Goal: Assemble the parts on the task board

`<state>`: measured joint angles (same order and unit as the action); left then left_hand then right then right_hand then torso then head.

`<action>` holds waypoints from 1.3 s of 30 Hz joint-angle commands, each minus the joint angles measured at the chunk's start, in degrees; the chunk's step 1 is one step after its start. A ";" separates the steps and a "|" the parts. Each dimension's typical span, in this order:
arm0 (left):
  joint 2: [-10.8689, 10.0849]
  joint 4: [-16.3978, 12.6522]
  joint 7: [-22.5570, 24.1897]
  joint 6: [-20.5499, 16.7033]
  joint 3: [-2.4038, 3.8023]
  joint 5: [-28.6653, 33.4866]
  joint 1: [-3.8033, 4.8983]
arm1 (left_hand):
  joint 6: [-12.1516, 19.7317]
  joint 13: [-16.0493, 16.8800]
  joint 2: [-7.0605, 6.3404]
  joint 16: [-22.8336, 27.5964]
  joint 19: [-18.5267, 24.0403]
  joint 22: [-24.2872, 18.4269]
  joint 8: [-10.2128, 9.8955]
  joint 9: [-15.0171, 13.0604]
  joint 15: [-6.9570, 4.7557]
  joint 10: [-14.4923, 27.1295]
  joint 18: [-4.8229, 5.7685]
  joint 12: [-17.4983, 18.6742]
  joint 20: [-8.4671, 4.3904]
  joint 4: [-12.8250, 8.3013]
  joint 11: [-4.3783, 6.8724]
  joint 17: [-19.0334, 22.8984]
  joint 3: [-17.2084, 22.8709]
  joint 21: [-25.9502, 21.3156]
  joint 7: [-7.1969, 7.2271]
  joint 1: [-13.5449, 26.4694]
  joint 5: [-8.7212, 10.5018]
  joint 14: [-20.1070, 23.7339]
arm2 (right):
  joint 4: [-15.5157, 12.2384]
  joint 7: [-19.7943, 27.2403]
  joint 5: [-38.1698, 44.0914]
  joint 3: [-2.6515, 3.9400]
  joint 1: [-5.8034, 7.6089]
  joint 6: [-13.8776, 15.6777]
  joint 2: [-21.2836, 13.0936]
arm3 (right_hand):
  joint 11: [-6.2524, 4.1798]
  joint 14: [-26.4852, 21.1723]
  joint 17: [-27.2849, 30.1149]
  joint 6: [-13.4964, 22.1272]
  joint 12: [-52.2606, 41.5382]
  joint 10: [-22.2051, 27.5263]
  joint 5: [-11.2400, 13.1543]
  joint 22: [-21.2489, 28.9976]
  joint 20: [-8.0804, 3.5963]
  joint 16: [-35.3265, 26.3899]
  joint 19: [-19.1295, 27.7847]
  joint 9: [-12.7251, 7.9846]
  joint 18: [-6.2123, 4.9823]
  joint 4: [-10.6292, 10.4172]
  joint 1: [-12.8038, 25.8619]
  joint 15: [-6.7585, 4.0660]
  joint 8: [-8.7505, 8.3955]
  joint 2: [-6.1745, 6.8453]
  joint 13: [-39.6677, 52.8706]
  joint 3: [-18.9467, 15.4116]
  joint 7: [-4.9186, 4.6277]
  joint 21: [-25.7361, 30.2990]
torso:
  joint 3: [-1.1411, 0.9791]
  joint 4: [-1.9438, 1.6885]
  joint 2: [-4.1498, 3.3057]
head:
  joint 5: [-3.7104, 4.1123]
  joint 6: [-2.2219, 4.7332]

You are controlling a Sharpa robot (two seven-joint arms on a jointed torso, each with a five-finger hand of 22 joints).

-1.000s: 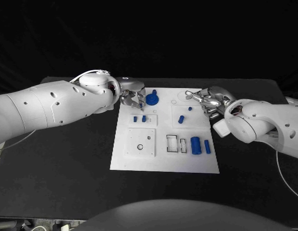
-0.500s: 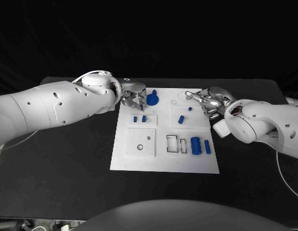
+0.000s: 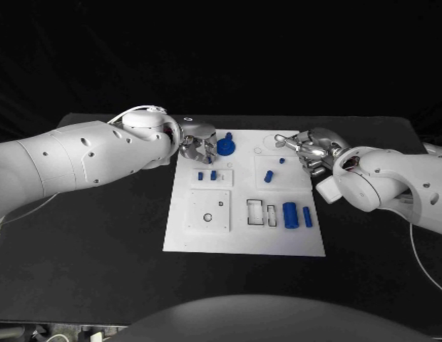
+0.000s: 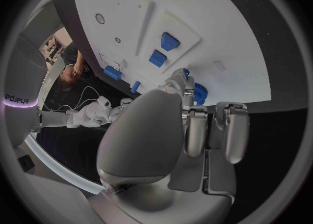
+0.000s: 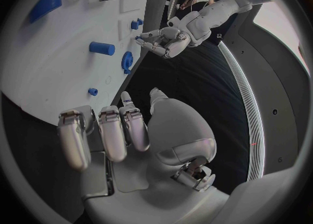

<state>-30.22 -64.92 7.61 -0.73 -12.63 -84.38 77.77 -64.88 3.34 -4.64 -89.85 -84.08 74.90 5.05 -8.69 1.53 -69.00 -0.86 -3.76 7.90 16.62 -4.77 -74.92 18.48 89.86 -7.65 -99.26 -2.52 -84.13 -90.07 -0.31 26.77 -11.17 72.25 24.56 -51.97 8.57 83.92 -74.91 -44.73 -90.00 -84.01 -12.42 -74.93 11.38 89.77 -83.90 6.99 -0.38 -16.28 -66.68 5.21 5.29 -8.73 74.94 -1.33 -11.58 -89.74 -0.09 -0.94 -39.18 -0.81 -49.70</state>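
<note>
Black table (image 3: 98,271), matte and dark, spread wide below and to both sides of the white plate, far edge straight across the head view. Behind it, black backdrop (image 3: 283,57), unbroken from side to side. Thin white cable (image 3: 21,210) trailing over the table's left edge; another thin white cable (image 3: 418,265) curving along the tabletop at the right. Same dark tabletop (image 5: 189,73) seen in the right wrist view.
</note>
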 commanded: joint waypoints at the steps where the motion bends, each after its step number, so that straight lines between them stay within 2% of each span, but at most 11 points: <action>1: 0.18 -0.15 -0.22 1.09 0.02 -0.07 -0.07 | 0.48 0.10 0.63 -0.15 -5.92 15.10 -0.39 0.06 0.38 0.43 0.86 0.30 -0.06 -0.06 0.01 -15.08 0.41 0.14 0.07 0.10 -0.39 -5.87 | -0.10 0.03 0.15 -0.01 -0.04 -0.88 -0.02 | 0.22 6.08 -15.09 -0.29 0.00 -5.99 -0.39 -15.07 0.31 0.23 -6.10 0.03 0.38 0.01 -0.17 0.17 0.25 -0.41 15.06 -0.43 -1.22 -0.26 | 0.05 -0.01 0.00 | 0.02 -0.07; 19: 1.29 1.03 -0.08 2.80 0.01 -0.94 -0.51 | 0.71 0.09 0.60 -0.15 -5.92 15.10 -0.57 0.19 0.31 1.00 0.86 0.33 -0.01 -0.10 0.18 -15.08 0.69 0.14 0.28 0.12 -0.39 -5.87 | -0.12 -0.40 0.15 -0.01 -0.04 -1.47 -0.11 | 0.22 6.08 -15.09 -0.37 0.00 -5.99 -0.40 -15.07 0.29 0.23 -6.10 0.04 0.38 0.01 -0.21 0.16 0.32 -0.43 15.06 -0.53 -1.22 -0.26 | -0.02 0.03 -0.02 | 0.06 0.12; 27: 1.19 1.19 -0.30 3.34 0.01 -1.04 -0.54 | 0.72 0.10 0.62 -0.15 -5.92 15.10 -0.59 0.20 0.29 1.05 0.86 0.32 -0.01 -0.10 0.21 -15.08 0.73 0.14 0.31 0.11 -0.39 -5.87 | -0.15 -0.48 0.15 -0.01 -0.04 -1.56 -0.18 | 0.22 6.08 -15.09 -0.37 0.00 -5.99 -0.40 -15.07 0.29 0.23 -6.10 0.04 0.38 0.01 -0.21 0.16 0.32 -0.43 15.06 -0.53 -1.22 -0.26 | -0.04 -0.07 0.00 | 0.08 0.06; 39: 1.12 1.34 -1.03 4.83 0.01 -1.30 -0.57 | 0.94 0.09 0.38 -0.15 -5.92 15.10 -0.74 0.30 0.20 1.56 0.86 0.35 0.01 -0.12 0.33 -15.08 0.83 0.14 0.54 0.17 -0.38 -5.87 | -0.14 -0.57 0.15 -0.01 -0.04 -1.64 -0.08 | 0.22 6.08 -15.09 -0.37 0.00 -5.99 -0.40 -15.07 0.29 0.23 -6.10 0.04 0.38 0.01 -0.21 0.16 0.32 -0.43 15.06 -0.53 -1.22 -0.26 | 0.01 0.01 0.01 | 0.05 0.08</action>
<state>-29.12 -63.65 7.37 1.03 -12.41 -84.91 77.51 -64.26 3.38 -4.63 -89.85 -84.08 74.90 4.53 -8.46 1.53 -67.68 -0.86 -3.60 7.90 16.42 -4.43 -74.91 19.00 89.86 -7.03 -99.25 -2.71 -84.13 -90.13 -0.85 26.76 -11.17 72.25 23.88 -52.08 8.57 83.92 -74.95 -44.73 -90.00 -84.00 -12.64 -74.91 11.38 89.77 -83.90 6.99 -0.38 -16.28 -66.67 5.21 5.29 -8.73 74.94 -1.65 -11.58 -89.74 -0.10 -0.96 -39.17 -0.74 -49.61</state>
